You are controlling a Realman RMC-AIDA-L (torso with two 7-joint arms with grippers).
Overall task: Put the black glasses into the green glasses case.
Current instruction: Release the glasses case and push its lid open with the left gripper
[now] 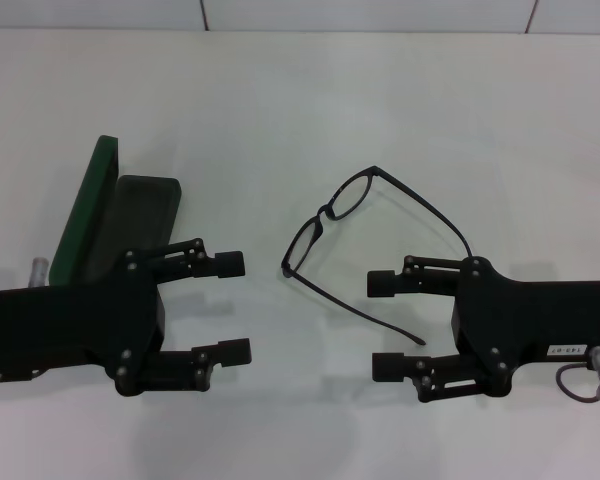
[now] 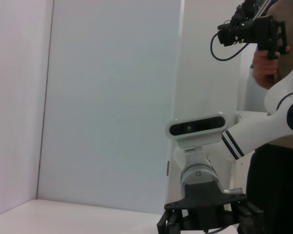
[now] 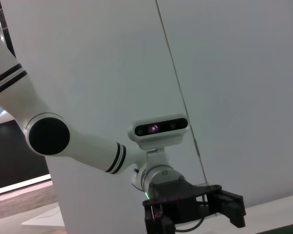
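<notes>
The black glasses (image 1: 365,240) lie unfolded on the white table (image 1: 300,110), mid-right in the head view, lenses toward the middle and temple arms running toward my right gripper. The green glasses case (image 1: 115,215) stands open at the left, its lid tilted up on the outer side. My left gripper (image 1: 235,307) is open, just in front of the case and pointing toward the middle. My right gripper (image 1: 385,325) is open, facing it, with one temple tip on the table well below its fingers. Each wrist view shows the opposite gripper: the right one (image 2: 205,222), the left one (image 3: 195,209).
The table's far edge meets a pale wall (image 1: 380,15). In the left wrist view a person (image 2: 278,146) stands behind my right arm holding a black device.
</notes>
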